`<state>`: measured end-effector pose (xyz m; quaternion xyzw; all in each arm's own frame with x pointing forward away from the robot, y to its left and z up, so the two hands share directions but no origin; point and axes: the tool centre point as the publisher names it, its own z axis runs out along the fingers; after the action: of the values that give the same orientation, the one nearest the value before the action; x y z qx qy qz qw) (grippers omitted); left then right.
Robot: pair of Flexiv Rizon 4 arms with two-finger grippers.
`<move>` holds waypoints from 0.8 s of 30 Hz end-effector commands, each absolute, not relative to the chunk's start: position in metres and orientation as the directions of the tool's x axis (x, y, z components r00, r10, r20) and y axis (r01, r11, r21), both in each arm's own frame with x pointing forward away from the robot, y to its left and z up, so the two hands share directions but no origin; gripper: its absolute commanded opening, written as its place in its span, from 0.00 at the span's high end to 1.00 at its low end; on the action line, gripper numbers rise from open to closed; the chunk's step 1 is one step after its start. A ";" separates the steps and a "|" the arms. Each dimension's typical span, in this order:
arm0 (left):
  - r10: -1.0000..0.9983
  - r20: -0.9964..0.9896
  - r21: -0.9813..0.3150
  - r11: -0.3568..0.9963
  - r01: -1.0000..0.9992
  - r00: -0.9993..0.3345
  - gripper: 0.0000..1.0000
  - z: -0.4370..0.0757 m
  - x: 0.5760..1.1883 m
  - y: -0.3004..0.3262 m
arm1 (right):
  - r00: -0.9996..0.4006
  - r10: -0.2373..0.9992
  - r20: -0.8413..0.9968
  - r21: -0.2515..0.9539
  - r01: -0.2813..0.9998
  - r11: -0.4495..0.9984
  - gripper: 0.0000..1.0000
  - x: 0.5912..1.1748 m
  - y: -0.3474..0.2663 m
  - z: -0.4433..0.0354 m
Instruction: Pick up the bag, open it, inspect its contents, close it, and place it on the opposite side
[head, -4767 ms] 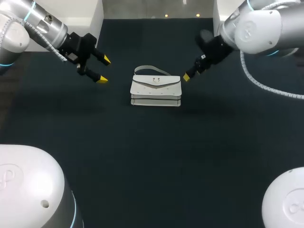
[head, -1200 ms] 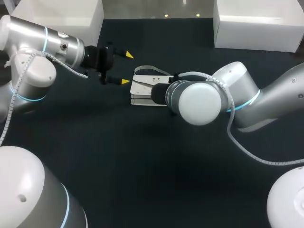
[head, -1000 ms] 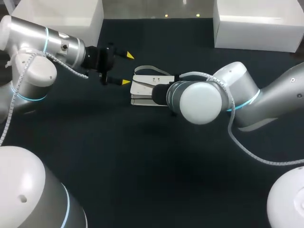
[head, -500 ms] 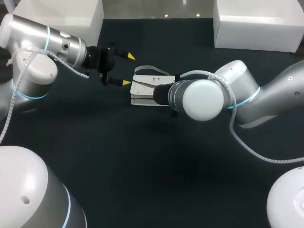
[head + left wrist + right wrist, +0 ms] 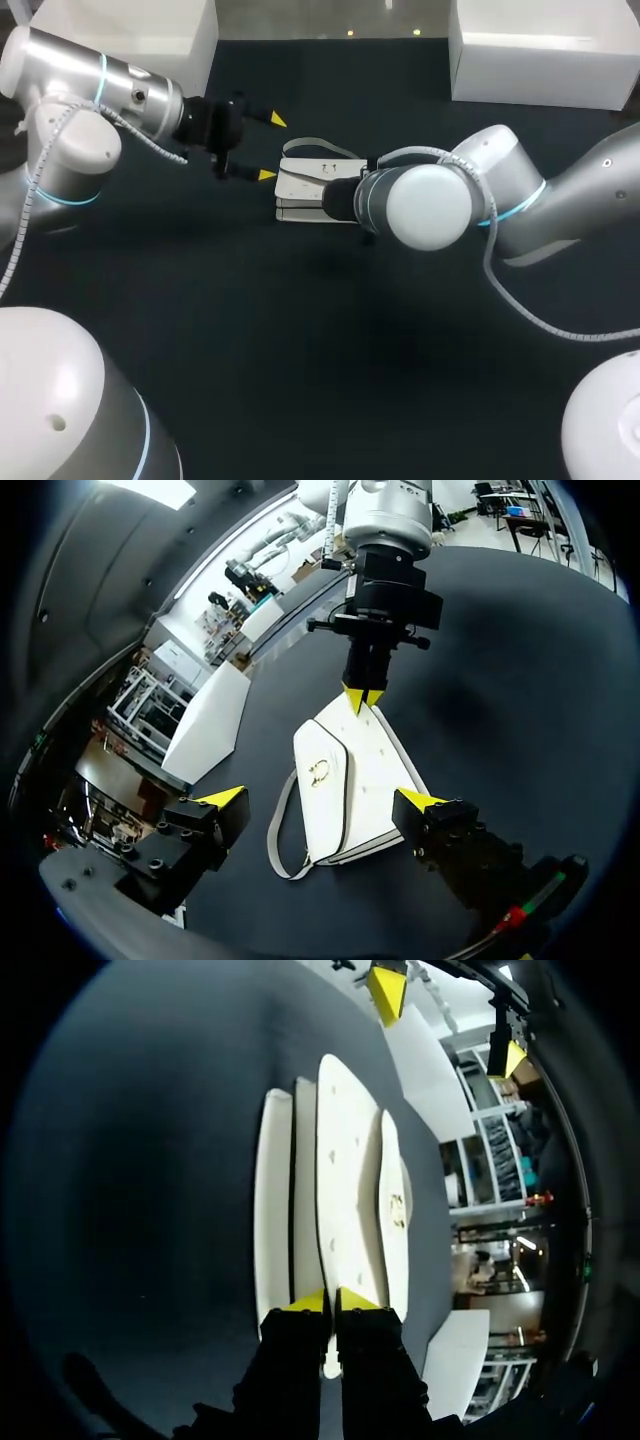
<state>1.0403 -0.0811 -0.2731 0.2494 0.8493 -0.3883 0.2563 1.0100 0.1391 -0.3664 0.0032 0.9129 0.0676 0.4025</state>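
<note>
**1. Dark matte tabletop** [image 5: 300, 340]: bearing everything listed below.

**2. Silver-grey right arm** [image 5: 520, 215]: coming in from 3 o'clock and lying low. In the head view its bulky wrist is hiding the handbag's right end.

**3. Silver-grey left arm** [image 5: 70, 95]: reaching in from about 10 o'clock.

**4. White stiff-sided flap handbag** [image 5: 300, 182], with thin strap and small metal clasp: lying flat, flap side up, toward 12 o'clock from the table's middle, between the two grippers.
- Handling, as a judgement: probably light and holding its shape. The smooth faces are likely to be slipping under a pad, so the end edges or the strap look the surer holds.
- The flap is probably wanting lifting at its lip, by the clasp.

**5. Left gripper** [image 5: 322, 800]: fingers spread wide and holding nothing. The tips are sitting just short of the handbag's 9 o'clock end, lined up to straddle it.

**6. Right gripper** [image 5: 333, 1302]: yellow tips pinched close on the handbag's 3 o'clock end edge, appearing to be clamping it.

**Changes:** Nearly five seconds back, both grippers were hanging clear of the handbag. Both have since closed in, the right arm dropping across it. The handbag is lying where it lay. Over the last second almost nothing is shifting.
</note>
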 end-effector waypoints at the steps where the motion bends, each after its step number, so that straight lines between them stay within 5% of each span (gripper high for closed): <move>1: 0.242 -0.638 -0.526 0.556 0.643 -0.731 0.00 -0.278 1.042 -0.084 | -0.589 0.076 -0.805 0.141 -0.065 0.988 1.00 1.008 0.136 -0.372; 14: 0.347 -0.603 -0.499 0.537 0.680 -0.718 0.00 -0.294 1.030 -0.104 | -0.586 0.087 -0.805 0.148 -0.057 0.987 1.00 1.008 0.136 -0.373; 24: 0.378 -0.574 -0.486 0.557 0.673 -0.727 0.12 -0.323 1.038 -0.119 | -0.586 0.087 -0.805 0.148 -0.057 0.987 1.00 1.008 0.136 -0.373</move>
<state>1.0282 -0.1119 -0.3138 0.3054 0.8583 -0.3545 0.2106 1.0090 0.1387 -0.3678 0.0078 0.9137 0.0709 0.4001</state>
